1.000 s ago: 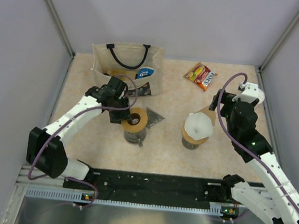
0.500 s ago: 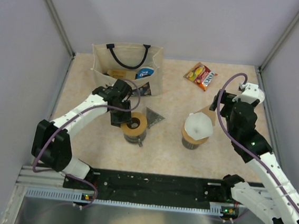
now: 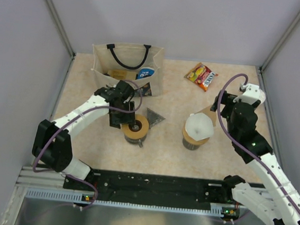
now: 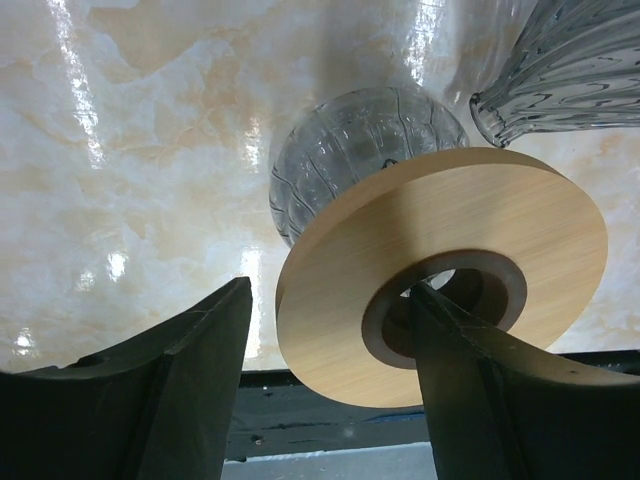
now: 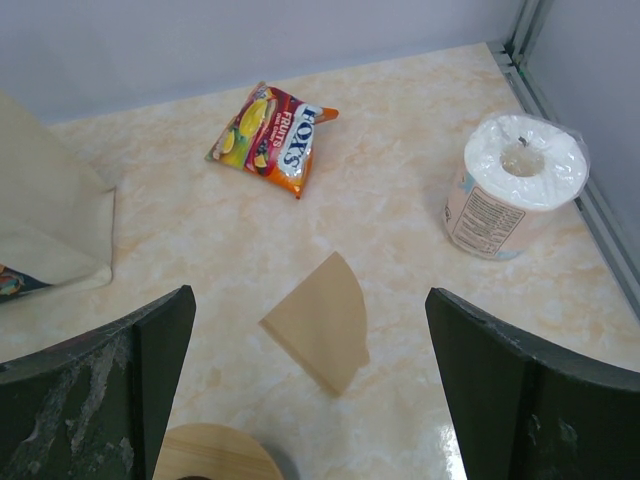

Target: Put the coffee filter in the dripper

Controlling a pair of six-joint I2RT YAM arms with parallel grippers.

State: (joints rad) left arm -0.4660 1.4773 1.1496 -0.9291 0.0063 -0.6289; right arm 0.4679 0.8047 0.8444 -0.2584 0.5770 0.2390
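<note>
The dripper's flat tan ring (image 3: 136, 126) with its dark centre hole (image 4: 450, 300) rests on a clear glass cup (image 4: 350, 150). Its clear ribbed cone (image 3: 154, 115) lies on the table just right of the ring, seen also in the left wrist view (image 4: 575, 65). My left gripper (image 3: 121, 120) is open and straddles the ring's near rim (image 4: 330, 290). One finger (image 4: 470, 390) stands at the hole and the other finger (image 4: 170, 390) is clear of the edge. The coffee filter (image 5: 320, 320), a folded tan paper fan, lies flat on the table (image 3: 212, 114). My right gripper (image 5: 308, 300) hangs wide open above it.
A white translucent cone (image 3: 199, 126) sits on a second tan ring by the right arm. A canvas tote bag (image 3: 126, 67) stands at the back left. A snack packet (image 5: 275, 135) and a wrapped paper roll (image 5: 515, 185) lie behind the filter. Walls close in both sides.
My left arm has lowered a little over the tan ring and its jaws have widened around the rim. The right arm has not moved.
</note>
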